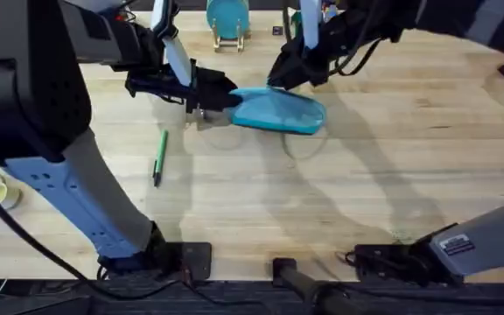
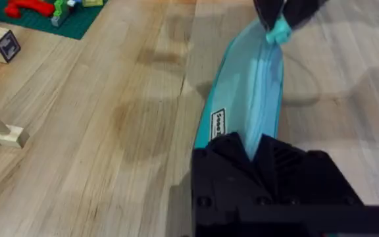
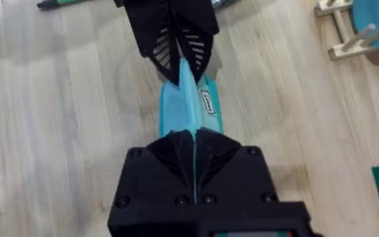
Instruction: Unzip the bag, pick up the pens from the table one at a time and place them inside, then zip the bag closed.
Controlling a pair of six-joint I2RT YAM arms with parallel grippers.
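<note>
Bag: the light blue bag [image 1: 278, 111] is seen in the upper middle of the overhead frame, held by the two tools and lifted or just resting on the desk; which cannot be told.
Left tool: the left tool [image 1: 201, 96] is closed on the bag's left end; in the left wrist view the fabric [image 2: 245, 112] is seen pinched between the black fingers.
Right tool: the right tool [image 1: 278, 77] is closed part-way along the bag's upper edge, at the dark zipper line; whether the zipper pull itself is held cannot be told.
Green pen: the green pen [image 1: 158, 156] lies on the desk [image 1: 339, 201] at left of centre, well apart from the bag.
Step judged: the zipper is being worked.
Risk: fabric may slip from the left tool if pulled hard, and the pouch would then bunch instead of the slider travelling.
Risk: the pull may be lost by the right tool.
</note>
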